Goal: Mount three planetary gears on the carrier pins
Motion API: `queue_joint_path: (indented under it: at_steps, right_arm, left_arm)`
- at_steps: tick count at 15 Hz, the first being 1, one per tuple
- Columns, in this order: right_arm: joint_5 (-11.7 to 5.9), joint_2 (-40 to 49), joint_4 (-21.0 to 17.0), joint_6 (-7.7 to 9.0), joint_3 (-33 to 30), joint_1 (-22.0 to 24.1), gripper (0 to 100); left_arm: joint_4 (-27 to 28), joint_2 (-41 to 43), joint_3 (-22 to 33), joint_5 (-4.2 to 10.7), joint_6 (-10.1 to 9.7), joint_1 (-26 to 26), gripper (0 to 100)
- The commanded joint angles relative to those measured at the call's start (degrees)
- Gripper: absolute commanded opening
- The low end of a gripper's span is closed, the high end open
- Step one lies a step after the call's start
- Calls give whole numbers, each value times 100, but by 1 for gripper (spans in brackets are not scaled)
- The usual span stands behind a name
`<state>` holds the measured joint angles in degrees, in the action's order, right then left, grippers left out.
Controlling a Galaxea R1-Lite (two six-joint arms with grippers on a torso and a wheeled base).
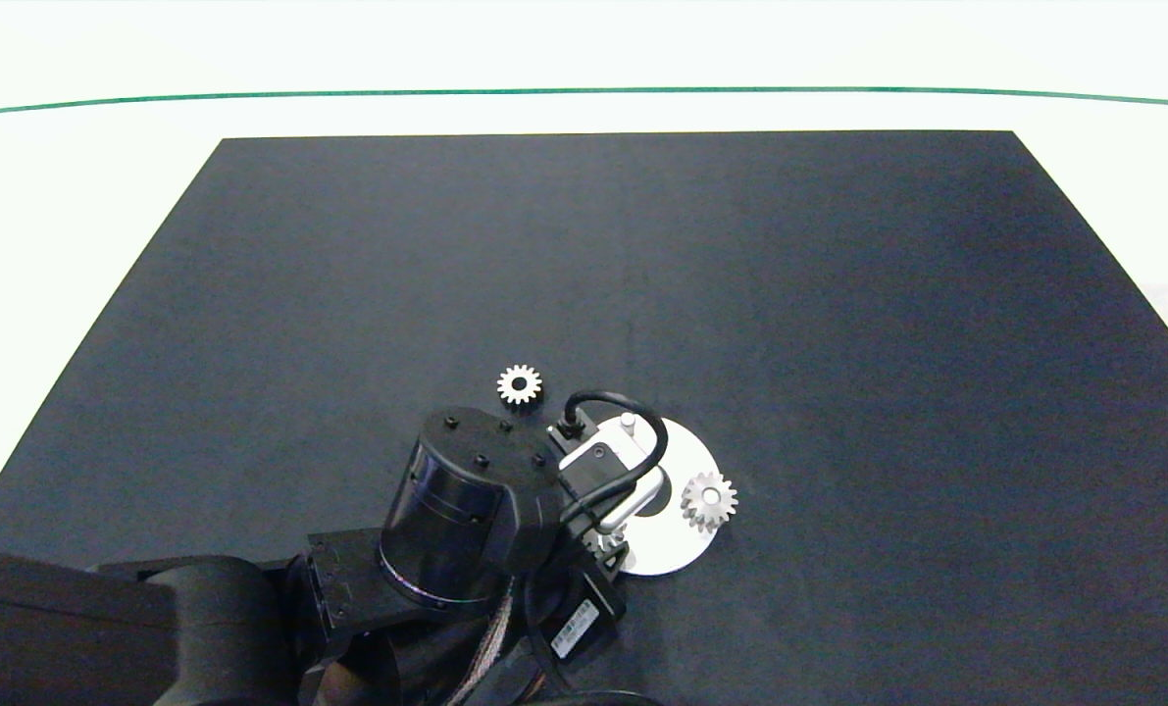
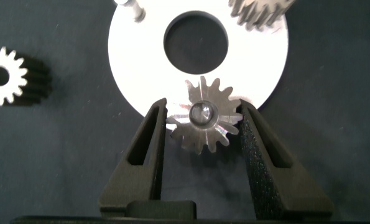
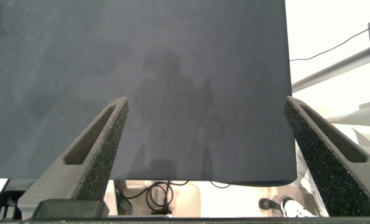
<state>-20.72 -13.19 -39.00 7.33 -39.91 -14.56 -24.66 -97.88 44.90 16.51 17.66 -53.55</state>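
The left tool (image 2: pixel 203 121) pinches a planetary gear (image 2: pixel 204 123) seated on a pin at the carrier disc (image 2: pixel 135 68) rim. A second gear (image 1: pixel 709 501) sits on the disc, a third (image 1: pixel 519 384) beside it on the desk (image 1: pixel 838 343). The right tool (image 3: pixel 206 149) hangs spread, away from the disc.

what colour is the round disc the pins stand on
White, flat disc with a large centre hole; clearest in the left wrist view.

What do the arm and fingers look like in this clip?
The left arm is glossy black with a round, screw-studded wrist joint, a looping black cable, a silver camera bracket and a white label. Both grippers' fingers are dark grey wedges with slotted sides and grainy foam pads.
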Motion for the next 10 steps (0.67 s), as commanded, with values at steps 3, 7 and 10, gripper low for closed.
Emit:
queue_joint_path:
  at_steps: [3,7,10]
  right_arm:
    - [-11,-8,-20,6,19,-3,100]
    - [-11,-8,-20,6,10,-3,100]
    - [-11,-8,-20,6,1,-3,100]
  left_arm:
    - [-21,-47,28,19,-26,-15,7]
    - [-21,-47,10,11,-44,-24,100]
    - [-30,-47,10,11,-44,-24,100]
